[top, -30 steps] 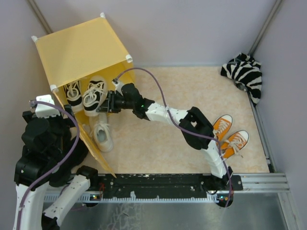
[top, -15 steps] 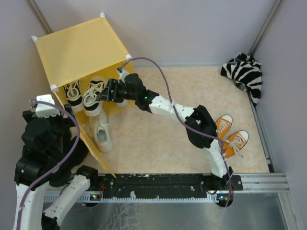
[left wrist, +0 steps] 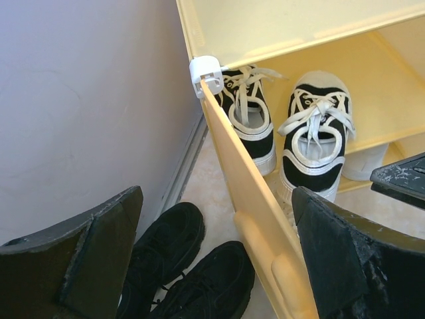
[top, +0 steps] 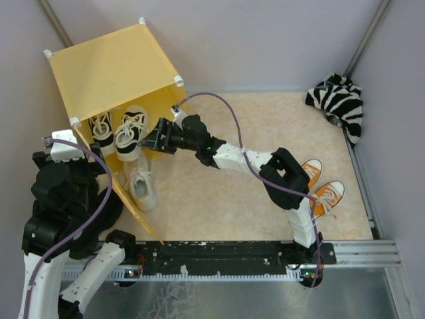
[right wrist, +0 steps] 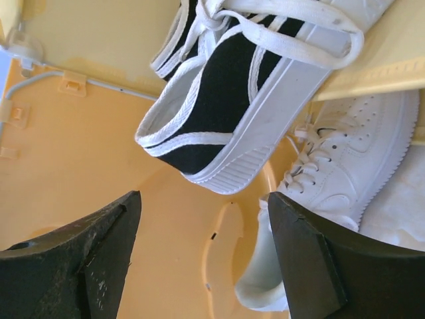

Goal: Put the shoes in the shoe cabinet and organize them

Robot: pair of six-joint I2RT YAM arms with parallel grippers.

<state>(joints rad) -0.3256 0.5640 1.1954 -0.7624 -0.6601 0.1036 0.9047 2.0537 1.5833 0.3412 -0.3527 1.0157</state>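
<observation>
Right gripper (top: 151, 141) sits at left centre of the top view, jaws wide and empty, just beside the heel of a black-and-white shoe (top: 130, 132). That shoe and its mate (top: 101, 130) rest on the shelf of the cabinet (top: 109, 70), heels overhanging the front edge. White shoes (top: 141, 187) lie below them. An orange pair (top: 319, 188) waits at right centre, well apart. Left gripper (left wrist: 212, 259) is wide, empty, straddling the door (top: 126, 199).

Risks:
- A fingertip catching the overhanging heel or laces could pull the shoe off the shelf.
- Left arm motion could swing the door into the white shoes.
</observation>
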